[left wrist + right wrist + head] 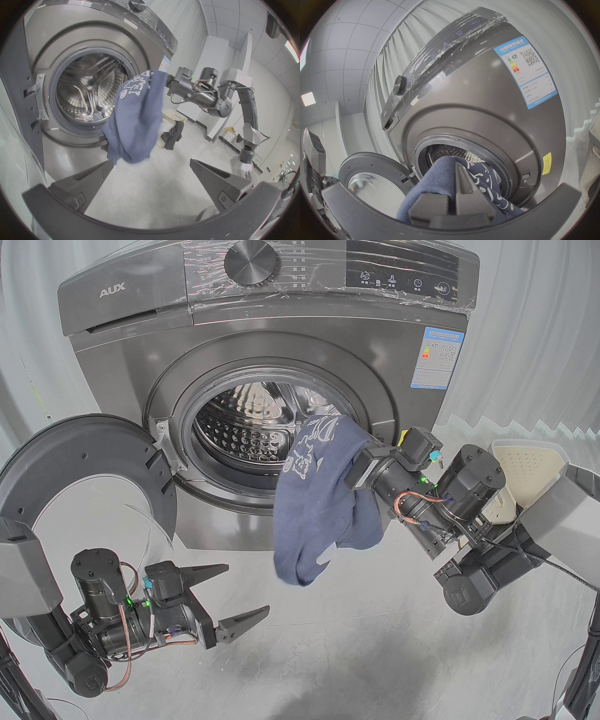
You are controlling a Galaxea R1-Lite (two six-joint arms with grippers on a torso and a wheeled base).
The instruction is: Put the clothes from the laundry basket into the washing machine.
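While the navy garment is kept pinched between the shut fingers of the right gripper, the loading step of the task is judged to be in hand. The cloth is held up at the right side of the washing machine mouth, just in front of the drum, and most of its length hangs below the lower lip of the opening towards the floor. Whether its top edge has crossed the rim cannot be told. The door is swung fully open to the robot's left. The left gripper is seen held in the air in front of that door, its fingers spread wide with nothing between them, well apart from the garment. The laundry basket stands behind the right arm, and in the left wrist view a dark piece of clothing is draped over its edge, so more loads are judged to remain. For the next move, the garment would need to be carried deeper into the drum, far enough for the hanging tail to be drawn over the lip, before the fingers are parted. Should it be let go too early, the cloth could be left draped across the rim or dropped to the floor.
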